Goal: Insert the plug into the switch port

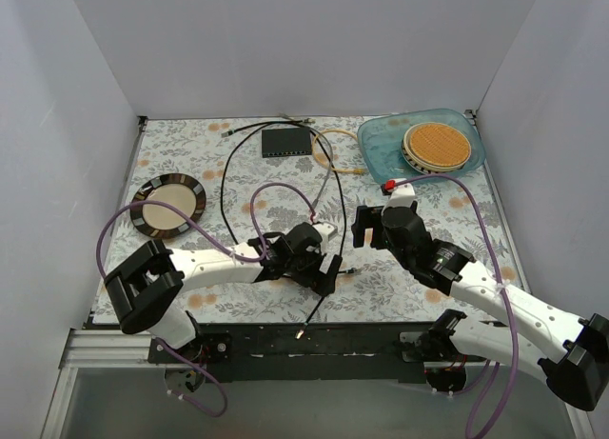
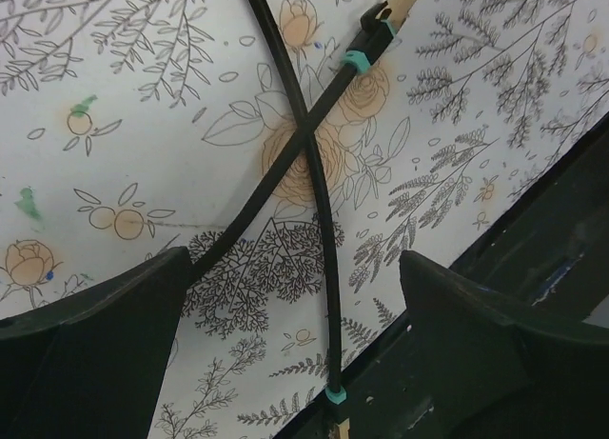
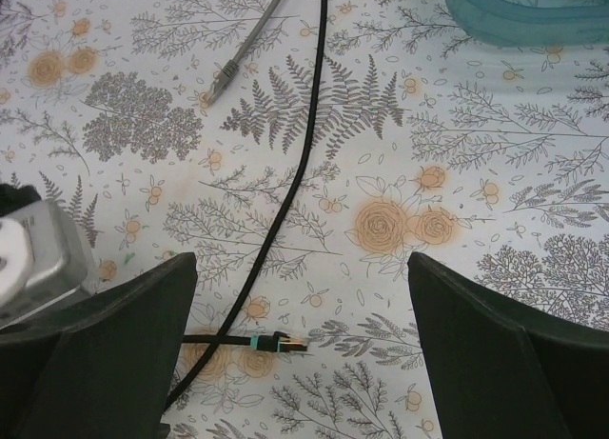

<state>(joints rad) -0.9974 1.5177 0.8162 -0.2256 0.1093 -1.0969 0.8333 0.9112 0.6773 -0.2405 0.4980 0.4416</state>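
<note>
The black switch box point(image 1: 287, 140) lies at the back of the table; the switch port row on its near face is too small to make out. A black cable ends in a teal-banded plug point(image 3: 285, 343) point(image 1: 352, 269) point(image 2: 385, 20) lying on the flowered cloth. My right gripper point(image 3: 303, 334) point(image 1: 362, 228) hovers over it, open, with the plug low between the fingers and touching neither. My left gripper point(image 2: 290, 315) point(image 1: 328, 266) is open above two crossing black cables point(image 2: 306, 139). A second teal-banded cable end point(image 2: 335, 396) point(image 1: 301, 331) rests over the table's front rail.
A teal tray point(image 1: 381, 149) holding a round woven disc point(image 1: 436, 144) sits at the back right. A dark-rimmed plate point(image 1: 169, 204) lies at the left. A grey cable with its plug point(image 3: 225, 77) and a yellow cable point(image 1: 335, 163) run near the switch. White walls enclose the table.
</note>
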